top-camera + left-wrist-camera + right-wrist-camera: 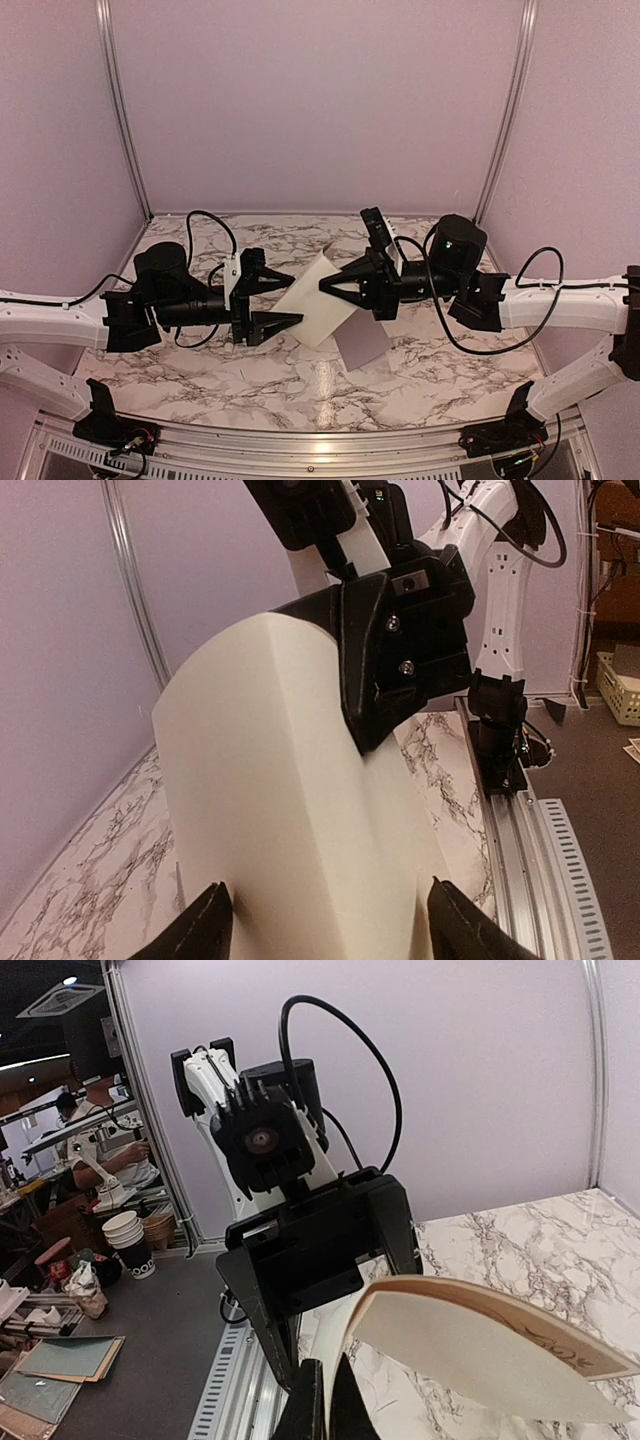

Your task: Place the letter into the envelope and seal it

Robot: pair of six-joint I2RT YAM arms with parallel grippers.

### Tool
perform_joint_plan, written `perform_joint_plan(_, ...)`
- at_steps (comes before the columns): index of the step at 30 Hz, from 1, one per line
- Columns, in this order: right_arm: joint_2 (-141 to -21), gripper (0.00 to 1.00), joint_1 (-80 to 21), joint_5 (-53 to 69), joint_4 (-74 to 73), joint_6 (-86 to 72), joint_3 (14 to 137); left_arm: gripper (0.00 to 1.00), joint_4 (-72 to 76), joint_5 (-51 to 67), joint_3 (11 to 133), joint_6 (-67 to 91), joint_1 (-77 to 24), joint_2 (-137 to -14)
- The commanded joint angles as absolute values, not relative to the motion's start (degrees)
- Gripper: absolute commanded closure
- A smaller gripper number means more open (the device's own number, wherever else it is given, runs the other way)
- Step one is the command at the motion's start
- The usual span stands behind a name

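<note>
Top external | one letter [322, 312] | one envelope [363, 343] | left tool [297, 300] | right tool [325, 285]

The envelope [362, 345] lies partly hidden under the letter [316, 298] at mid-frame. The left wrist view's bottom edge crops the left fingers [200, 932].

letter [318, 298]: cream, bowed, held aloft | envelope [362, 345]: grey, lying flat, partly under letter
</note>
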State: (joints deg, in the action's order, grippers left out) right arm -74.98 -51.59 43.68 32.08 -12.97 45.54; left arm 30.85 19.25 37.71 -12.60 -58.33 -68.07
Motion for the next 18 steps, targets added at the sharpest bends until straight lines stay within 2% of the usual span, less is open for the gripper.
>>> perform_joint_plan(1, -75.0, 1.00, -52.2, 44.7, 32.5, -12.2, 48.0, 0.41, 30.4, 19.1, 39.7, -12.7, -59.2, -68.9)
perform_joint_plan(6, -74.9, 1.00, -52.4, 44.0, 30.7, -11.1, 48.7, 0.69, 30.4, 19.0, 39.8, -12.4, -59.7, -68.8)
perform_joint_plan(12, -74.4, 1.00, -52.3, 42.6, 27.5, -9.5, 50.2, 0.90, 30.5, 19.8, 39.5, -11.1, -59.7, -67.6)
perform_joint_plan(13, -74.4, 0.91, -52.4, 42.1, 26.3, -9.1, 50.8, 0.92, 30.5, 19.7, 39.5, -10.6, -59.8, -67.4)
perform_joint_plan(15, -74.1, 0.55, -52.3, 40.4, 23.7, -8.0, 52.0, 0.96, 30.4, 19.4, 39.6, -9.5, -59.8, -67.0)
perform_joint_plan(16, -73.7, 0.42, -52.4, 39.3, 22.4, -7.4, 52.4, 0.98, 30.5, 19.0, 39.7, -8.9, -59.8, -66.9)
perform_joint_plan(18, -72.0, 0.26, -52.2, 36.7, 20.5, -6.5, 52.8, 1.00, 30.4, 17.6, 39.9, -7.3, -59.7, -66.3)
